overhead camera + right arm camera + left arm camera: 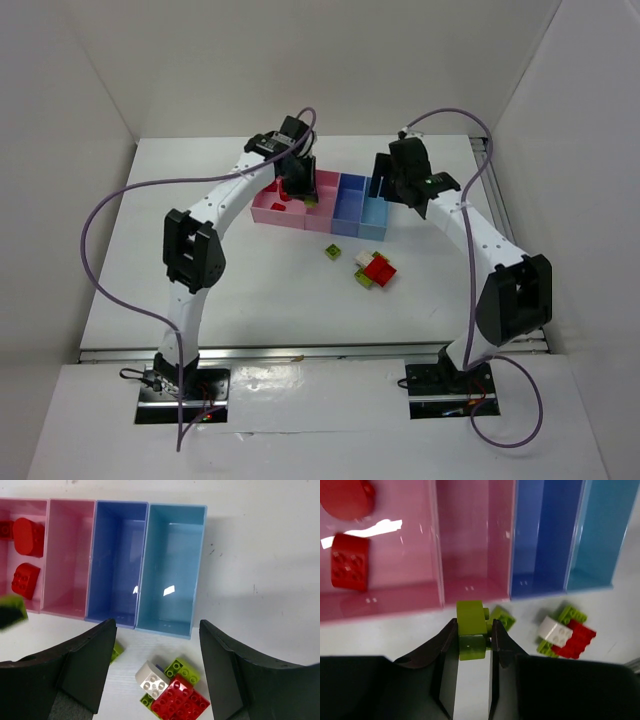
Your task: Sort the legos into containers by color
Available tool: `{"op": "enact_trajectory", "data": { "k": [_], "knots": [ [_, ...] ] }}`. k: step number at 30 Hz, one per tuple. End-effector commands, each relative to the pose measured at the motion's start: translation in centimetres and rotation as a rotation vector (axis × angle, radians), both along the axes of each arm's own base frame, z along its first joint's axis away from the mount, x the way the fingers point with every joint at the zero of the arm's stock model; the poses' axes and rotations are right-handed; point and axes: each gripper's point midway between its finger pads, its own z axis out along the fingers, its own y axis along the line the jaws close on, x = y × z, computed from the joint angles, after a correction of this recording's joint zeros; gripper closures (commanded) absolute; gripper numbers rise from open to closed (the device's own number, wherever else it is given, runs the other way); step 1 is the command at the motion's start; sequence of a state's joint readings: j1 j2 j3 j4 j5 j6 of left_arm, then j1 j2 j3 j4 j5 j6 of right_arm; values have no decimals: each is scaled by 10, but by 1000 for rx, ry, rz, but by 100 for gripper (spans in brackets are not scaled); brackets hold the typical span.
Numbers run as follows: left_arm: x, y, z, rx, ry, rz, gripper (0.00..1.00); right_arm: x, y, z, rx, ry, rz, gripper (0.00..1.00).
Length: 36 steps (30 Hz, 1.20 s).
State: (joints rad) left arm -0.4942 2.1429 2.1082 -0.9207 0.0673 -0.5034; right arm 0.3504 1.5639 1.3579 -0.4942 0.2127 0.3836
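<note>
A white worktop (pixel 250 290) sat inside plain white walls (pixel 300 60). Toward twelve o'clock of its middle lay a joined row of bins: a wide pink bin (pixel 262 213), a narrower pink bin (pixel 475 540), a blue bin (pixel 350 200) and a light blue bin (pixel 374 220). Three red bricks (pixel 350 569) rested in the wide pink bin. The other three showed bare floors.

At six o'clock of the blue bin, apart from the row, a lone yellow-green brick (pixel 332 251) lay on the worktop. At four o'clock of it, a cluster of bricks (pixel 375 270) lay touching one another: a white brick (pixel 152 677), a red brick (pixel 180 700) and yellow-green pieces.

The left tool (pixel 474 640) was clamped on a yellow-green lego (pixel 470 615), which stood up between its fingers (pixel 451 635) and showed against the near wall of the narrower pink bin. Its height above the bin could not be told.

The right tool (pixel 156 630) hung with its jaws wide apart, nothing between them, above the near end of the light blue bin and the cluster.
</note>
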Motion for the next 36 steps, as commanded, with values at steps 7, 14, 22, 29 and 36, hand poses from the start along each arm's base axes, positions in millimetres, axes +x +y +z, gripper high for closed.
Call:
{"op": "enact_trajectory", "data": {
  "k": [7,14,22,29,36],
  "knots": [
    [57,-11,-7,-105,-53,43,87,-32,31,-6,101,33,155,25],
    [64,-25,-4,-163,-70,-3,78,-66,84,-35,64,86,379,25],
    [68,-29,-3,-185,-75,6,32,-70,130,-61,18,126,538,27],
    [69,-9,40,-211,-142,46,25,-73,140,-94,-33,178,578,23],
    [64,59,108,-238,-246,163,26,-70,145,-133,-123,234,587,20]
  ]
}}
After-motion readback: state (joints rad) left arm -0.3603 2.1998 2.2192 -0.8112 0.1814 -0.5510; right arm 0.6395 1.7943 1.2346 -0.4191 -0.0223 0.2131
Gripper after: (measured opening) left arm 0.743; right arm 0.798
